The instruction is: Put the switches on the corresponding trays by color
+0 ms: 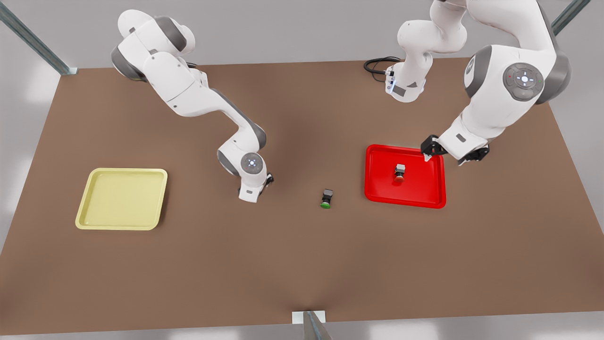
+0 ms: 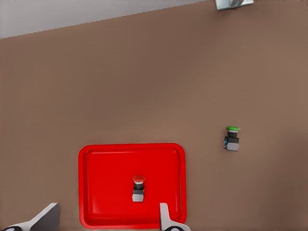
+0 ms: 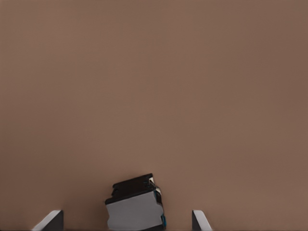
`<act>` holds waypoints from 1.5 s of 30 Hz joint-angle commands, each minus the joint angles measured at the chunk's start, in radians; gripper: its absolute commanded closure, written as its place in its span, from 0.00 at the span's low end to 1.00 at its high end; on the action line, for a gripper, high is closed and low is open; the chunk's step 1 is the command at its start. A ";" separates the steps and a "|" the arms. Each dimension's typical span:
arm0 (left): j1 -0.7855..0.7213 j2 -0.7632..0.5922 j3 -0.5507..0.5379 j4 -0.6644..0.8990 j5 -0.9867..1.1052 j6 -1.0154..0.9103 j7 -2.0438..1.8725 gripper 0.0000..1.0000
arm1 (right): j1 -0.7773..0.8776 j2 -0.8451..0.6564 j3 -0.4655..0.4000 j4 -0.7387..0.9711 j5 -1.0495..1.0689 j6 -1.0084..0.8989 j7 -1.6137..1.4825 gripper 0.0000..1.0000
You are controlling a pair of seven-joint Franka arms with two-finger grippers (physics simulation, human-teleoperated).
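Observation:
The red-capped switch (image 1: 399,173) (image 2: 138,187) lies inside the glossy red tray (image 1: 377,189) (image 2: 103,166). My left gripper (image 1: 443,159) (image 2: 107,224) hovers open over that tray's far right corner in the front view, holding nothing. The pale yellow tray (image 1: 122,198) sits bare on the front view's left. My right gripper (image 1: 262,185) (image 3: 125,224) is low over the table between the two trays. It is open, with a dark grey switch body (image 3: 134,204) standing between its fingers (image 3: 199,221). That switch's cap is hidden.
A green-capped switch (image 1: 326,198) (image 2: 232,138) lies on the brown table (image 1: 302,264) between my right gripper and the red tray. A black cable (image 1: 377,63) loops at the table's far edge. Metal posts stand at the corners and the near edge.

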 commanded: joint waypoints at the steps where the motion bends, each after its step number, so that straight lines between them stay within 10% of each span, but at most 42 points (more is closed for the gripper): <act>1: -0.001 0.000 -0.001 0.001 0.000 0.001 0.000 0.00 | -0.002 0.001 0.000 0.000 -0.011 0.000 0.001 0.00; 9: -0.001 -0.002 0.001 -0.002 0.000 -0.003 0.000 0.00 | -0.003 0.022 0.000 0.002 -0.020 0.023 -0.041 0.01; 17: -0.001 -0.002 0.010 -0.003 0.000 -0.003 0.000 0.00 | -0.006 0.021 0.000 0.005 -0.016 0.021 -0.041 0.47; 24: -0.001 -0.002 0.012 -0.003 0.000 -0.003 0.000 0.00 | -0.015 0.022 0.002 0.008 -0.007 0.018 -0.061 0.56; 37: -0.001 0.003 0.015 -0.003 0.000 -0.008 0.000 0.00 | -0.147 -0.142 0.005 -0.051 0.059 -0.090 -0.231 0.51; 45: -0.002 0.017 0.016 -0.002 0.000 -0.016 -0.006 0.00 | -0.595 -0.521 -0.006 -0.483 0.059 -0.046 -0.854 0.50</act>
